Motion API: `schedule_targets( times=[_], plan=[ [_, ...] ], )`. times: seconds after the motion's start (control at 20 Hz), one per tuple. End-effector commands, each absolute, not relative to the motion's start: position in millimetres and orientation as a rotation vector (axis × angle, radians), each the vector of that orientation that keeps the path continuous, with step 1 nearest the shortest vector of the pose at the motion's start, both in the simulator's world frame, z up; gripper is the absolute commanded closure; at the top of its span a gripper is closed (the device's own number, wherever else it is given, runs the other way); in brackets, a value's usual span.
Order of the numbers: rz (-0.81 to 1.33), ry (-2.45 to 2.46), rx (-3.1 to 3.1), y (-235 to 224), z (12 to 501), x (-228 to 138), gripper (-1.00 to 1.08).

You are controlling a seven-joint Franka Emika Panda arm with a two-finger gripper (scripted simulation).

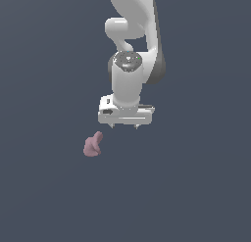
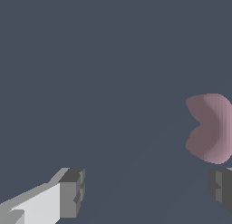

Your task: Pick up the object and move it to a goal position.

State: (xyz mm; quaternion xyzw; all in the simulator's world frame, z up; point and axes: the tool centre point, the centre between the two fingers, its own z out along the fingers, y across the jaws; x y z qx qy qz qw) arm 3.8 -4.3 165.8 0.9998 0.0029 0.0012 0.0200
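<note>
Progress: nothing of the task looked done; the object (image 1: pixel 92 145) lay on the flat grey surface (image 1: pixel 44 197), ungrasped, and no goal marker showed in either view.
Remaining: by my judgement, lining up over the pink lump, descending, grasping, lifting and carrying it all lay ahead.
Object: small dusty-pink lump with a stub, resting to the exterior view's left of the gripper (image 1: pixel 126 125) and a little nearer the camera.
Jaws: spread wide and released, holding nothing and touching nothing; in the wrist view the object (image 2: pixel 210 128) sat just beside one fingertip (image 2: pixel 220 187), not between the two.
Arm: white arm (image 1: pixel 132 35) pointing straight down.
</note>
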Motion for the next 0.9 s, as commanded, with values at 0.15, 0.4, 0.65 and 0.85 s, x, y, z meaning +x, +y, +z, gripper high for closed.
schedule_targets(
  times=[0.15,0.4,0.65,0.85],
  plan=[
    [0.001,0.009,3.089,-19.7,171.6,2.4,-0.92],
    [0.001,0.009,3.090,-20.7,171.0,2.7,-0.92],
    [-0.001,0.008,3.096,-35.1,164.7,6.7,-0.92],
    [-0.004,0.007,3.106,-58.2,154.1,12.2,-0.92]
  ],
)
